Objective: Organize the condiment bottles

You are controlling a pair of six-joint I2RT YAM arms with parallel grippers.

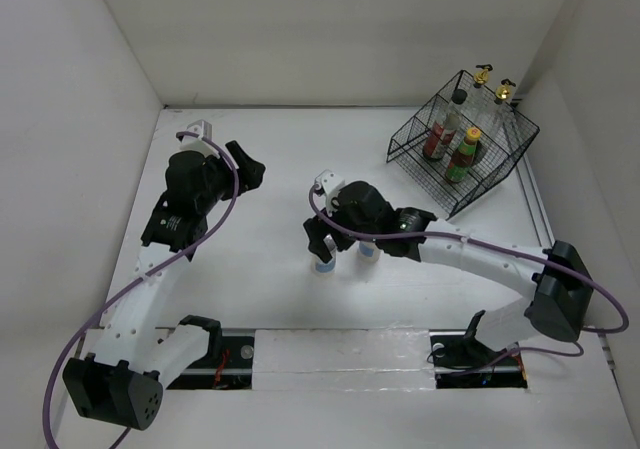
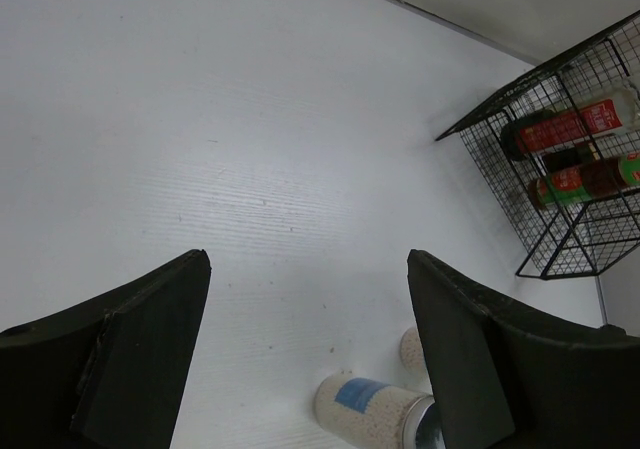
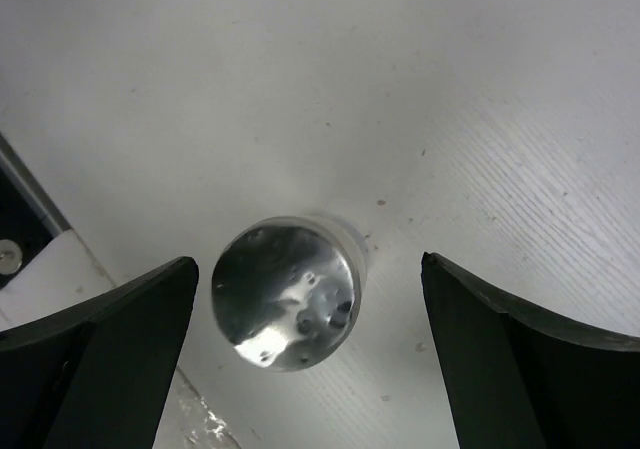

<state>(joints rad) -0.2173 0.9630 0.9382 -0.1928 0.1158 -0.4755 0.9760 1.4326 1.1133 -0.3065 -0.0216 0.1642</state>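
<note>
Right gripper (image 3: pixel 310 269): open wide, a jaw on either side of the near shaker (image 3: pixel 287 291) and touching neither. You look straight down on its silver top.
Left gripper (image 2: pixel 308 259): open and holding nothing, over bare surface (image 2: pixel 200 119), well apart from the work.
Shakers: both are upright on the surface. The near one is under your right gripper and the second shaker (image 1: pixel 368 252) is just beside it.
Basket (image 1: pixel 410 147): far right, with red bottles (image 1: pixel 463 156) and cruets (image 1: pixel 483 74) standing in it, as far as the top view shows.
Step, by my reading: lower and close on the near shaker.
Risk, off-centre: the top sits nearer one jaw than the other. If you close like that, one jaw will strike first and push or tip the shaker.
Risk, neighbour: the second shaker is close, so a jaw or your wrist may knock it on the way down.
Risk, slip: if you pinch only the smooth top it may squirt out, so grip the body lower down.
Risk, basket: it looks crowded, and a careless drop could topple the cruets.
</note>
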